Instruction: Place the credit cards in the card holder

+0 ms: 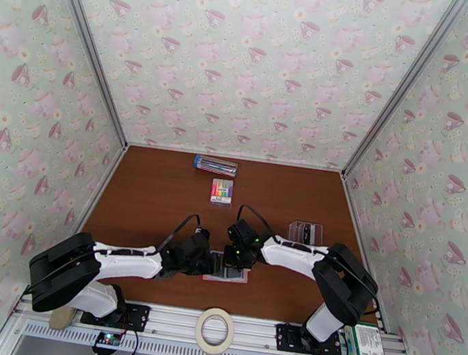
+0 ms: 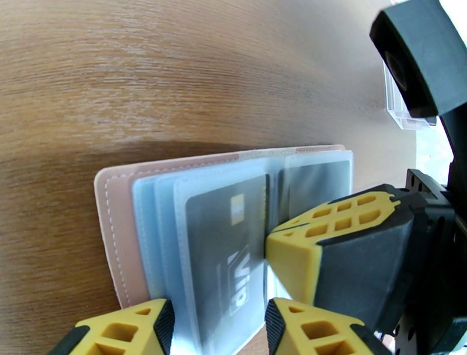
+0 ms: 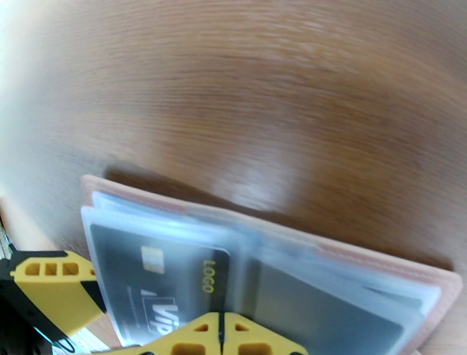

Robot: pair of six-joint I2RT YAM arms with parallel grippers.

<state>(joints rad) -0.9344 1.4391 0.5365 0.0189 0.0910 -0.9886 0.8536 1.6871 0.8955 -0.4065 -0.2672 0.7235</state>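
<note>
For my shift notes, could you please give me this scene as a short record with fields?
card holder: open flat on the table
grey card: inside a clear sleeve
left tool: jaws apart astride that sleeve; grip unclear
right tool: shut, tips at the holder's middle fold
far side: marker pack, pen box

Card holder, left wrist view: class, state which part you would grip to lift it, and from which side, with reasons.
Grip the card holder by its bare pink cover margin, which sticks out past the clear sleeves. It lies open and flat on the table, so probably come in low from that outer side, left in this view, sliding one finger under; the layered sleeves look loose.
</note>
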